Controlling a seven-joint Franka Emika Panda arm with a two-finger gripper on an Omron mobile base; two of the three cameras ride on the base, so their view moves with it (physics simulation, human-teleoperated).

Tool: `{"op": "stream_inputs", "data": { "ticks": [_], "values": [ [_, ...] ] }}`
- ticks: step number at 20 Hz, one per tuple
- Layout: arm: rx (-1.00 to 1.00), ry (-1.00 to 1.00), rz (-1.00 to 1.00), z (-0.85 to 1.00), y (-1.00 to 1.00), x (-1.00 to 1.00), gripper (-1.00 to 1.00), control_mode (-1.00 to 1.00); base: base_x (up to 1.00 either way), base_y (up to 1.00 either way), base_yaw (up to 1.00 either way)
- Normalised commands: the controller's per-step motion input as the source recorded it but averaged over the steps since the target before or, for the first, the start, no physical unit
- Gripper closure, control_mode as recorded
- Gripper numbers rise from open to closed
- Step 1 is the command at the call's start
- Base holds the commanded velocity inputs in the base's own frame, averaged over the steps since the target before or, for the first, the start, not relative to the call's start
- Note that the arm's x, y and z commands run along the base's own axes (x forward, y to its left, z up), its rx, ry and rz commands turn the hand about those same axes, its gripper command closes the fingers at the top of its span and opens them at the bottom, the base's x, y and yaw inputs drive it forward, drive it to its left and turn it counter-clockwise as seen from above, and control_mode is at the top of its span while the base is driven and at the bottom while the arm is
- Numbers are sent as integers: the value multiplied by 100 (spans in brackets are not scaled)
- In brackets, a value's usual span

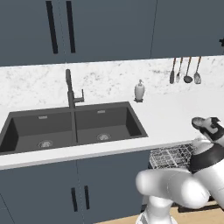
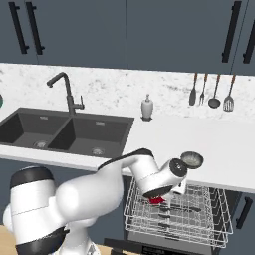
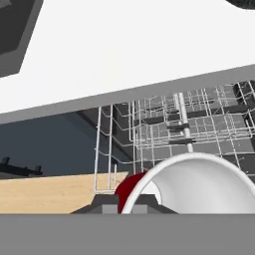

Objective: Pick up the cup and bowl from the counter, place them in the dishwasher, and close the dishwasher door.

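Even, soft, shadowless light fills all three rendered pictures, bright without any visible lamp. The long white speckled stone-look table (image 1: 166,118) is near blown out: in the hand view it is a flat white slab with its speckle washed away. The dark grey double sink (image 1: 72,127) keeps readable detail in its basins, darker toward 9 o'clock. The silver-grey wire rack (image 2: 199,214) throws only faint shade on the dark panel beneath. Edges look jagged and slightly soft from low resolution; thin wires break up. The white round cup rim (image 3: 199,179) at 5 o'clock in the hand view looms large and smooth, with mild grey shading inside.
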Motion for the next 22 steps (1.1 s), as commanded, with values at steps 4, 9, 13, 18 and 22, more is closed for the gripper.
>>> {"op": "stream_inputs", "data": {
  "ticks": [4,9,13,18,22],
  "values": [
    [9,3,8,-60,-3,16,100,-100,0,0,0],
    [4,3,8,-70,-3,33,100,-100,0,0,0],
    [14,-12,3,-54,-18,8,100,-100,0,0,0],
    [16,-22,0,-31,-20,6,100,-100,0,0,0],
    [2,-14,0,-2,-3,41,100,-100,0,0,0]
  ]
}}
